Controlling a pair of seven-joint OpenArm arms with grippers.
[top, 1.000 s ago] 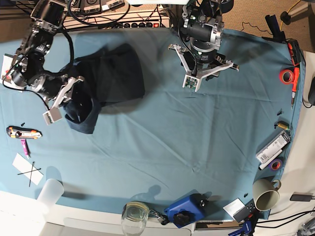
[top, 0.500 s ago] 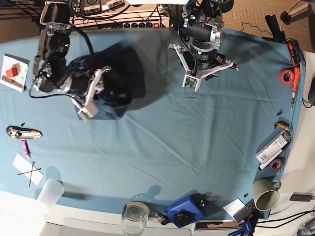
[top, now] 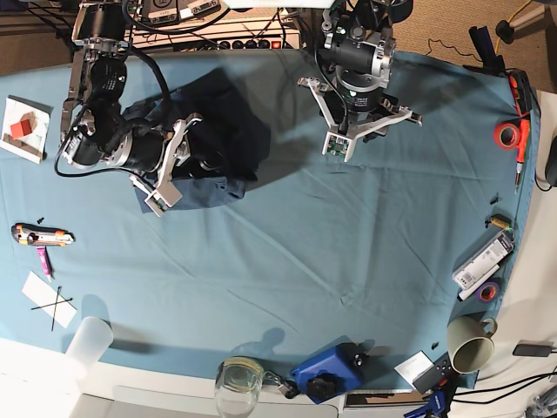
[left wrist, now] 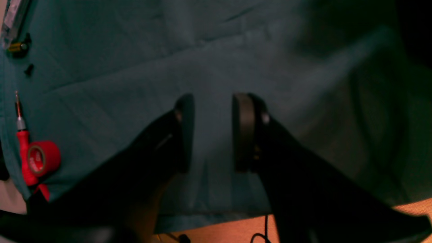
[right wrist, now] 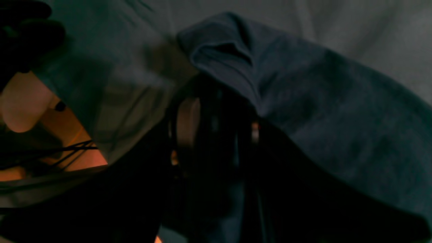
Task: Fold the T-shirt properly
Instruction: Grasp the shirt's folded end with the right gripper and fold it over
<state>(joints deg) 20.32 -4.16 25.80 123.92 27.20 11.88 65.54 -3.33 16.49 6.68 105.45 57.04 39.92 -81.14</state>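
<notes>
- Right gripper (top: 172, 164) has swung from the table's left side in over the T-shirt (top: 228, 131), dragging the loose flap onto the pile.
- Its fingers now look parted, cloth lying against them, not clearly pinched.
- Left gripper (left wrist: 213, 133) hovers, fingers spread over bare teal table cloth (top: 348, 244).
- Shirt's a compact bundle at the far left: probably a fold just laid.

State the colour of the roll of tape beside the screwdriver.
Red tape roll, clearest in the left wrist view.

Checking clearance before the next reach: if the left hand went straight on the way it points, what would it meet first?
Probably only the bare teal table cloth: the left hand is open and empty, and nothing lies ahead between its fingers, though depth is unclear.
</notes>
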